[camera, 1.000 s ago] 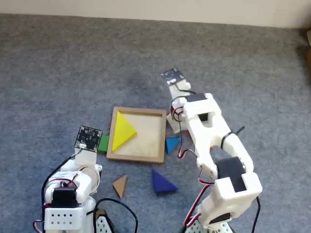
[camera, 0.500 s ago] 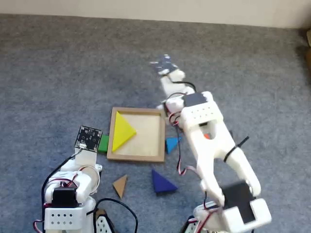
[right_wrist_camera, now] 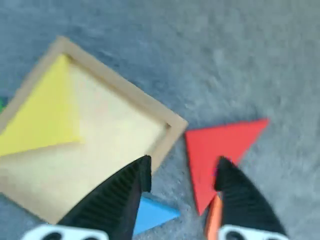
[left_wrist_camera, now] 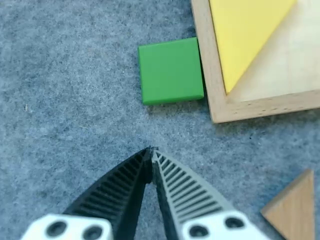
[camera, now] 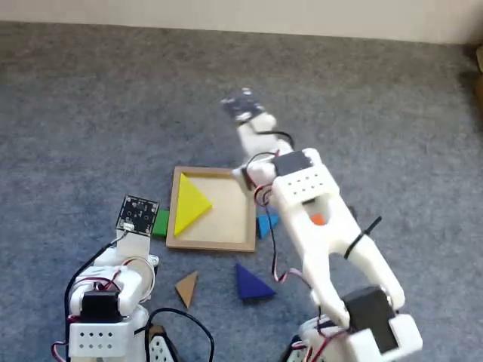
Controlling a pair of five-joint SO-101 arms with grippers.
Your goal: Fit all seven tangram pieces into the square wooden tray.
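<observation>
I am holding my left arm (camera: 112,290) folded short at the seven o'clock corner of the high view. Its left gripper (left_wrist_camera: 151,151) is pointing toward twelve with the jaws pressed tip to tip. My right arm (camera: 324,226) is lying stretched from five o'clock out toward eleven, and my right gripper (right_wrist_camera: 182,165) is hanging with its jaws partly open.

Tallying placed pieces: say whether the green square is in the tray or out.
Out. The green square lies on the carpet beside the tray, outside its frame.
</observation>
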